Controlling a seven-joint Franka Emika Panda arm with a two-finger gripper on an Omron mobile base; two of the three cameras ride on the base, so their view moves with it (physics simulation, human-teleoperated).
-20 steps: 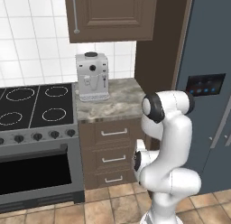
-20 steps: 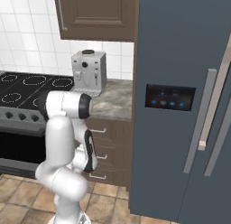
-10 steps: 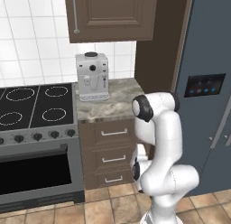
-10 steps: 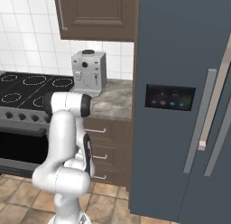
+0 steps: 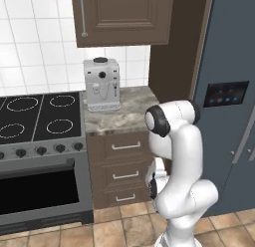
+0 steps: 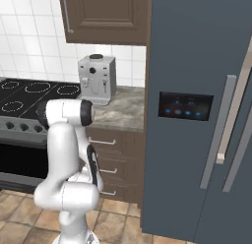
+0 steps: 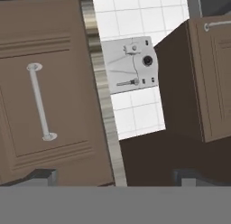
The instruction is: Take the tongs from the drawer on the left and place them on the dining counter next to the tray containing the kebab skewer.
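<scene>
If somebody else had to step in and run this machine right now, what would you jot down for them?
Gripper: open, holding nothing, pointed at the dark brown wooden top drawer.
Top drawer with its horizontal silver bar handle: closed, under the small marbled counter carrying the silver coffee machine.
Done: nothing yet; the drawer has not been pulled.
Left: grasp the handle, open the drawer, take out the tongs, carry them to the dining counter beside the tray.
</scene>
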